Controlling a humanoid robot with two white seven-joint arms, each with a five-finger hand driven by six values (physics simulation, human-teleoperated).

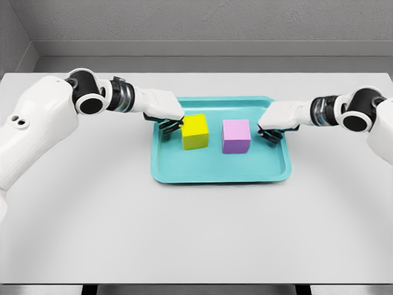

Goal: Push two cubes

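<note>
Fingers [170, 126] on your left hand [163, 114] are curled downward and their dark tips sit against the left face of the yellow cube [195, 131], pressing at it rather than wrapping around it, so nothing is grasped. Your right hand [277, 120] mirrors that pose over the tray's right rim, its fingers bent down and holding nothing; whether they touch the purple cube [236, 136] you cannot tell, though a thin strip of tray floor seems to show between them. Both cubes stand upright inside the teal tray [221, 173], yellow on the left and purple on the right, near each other but apart (the yellow one is turned slightly off square). You'll find the tray lying flat on the white table [196, 233], toward its far middle.
</note>
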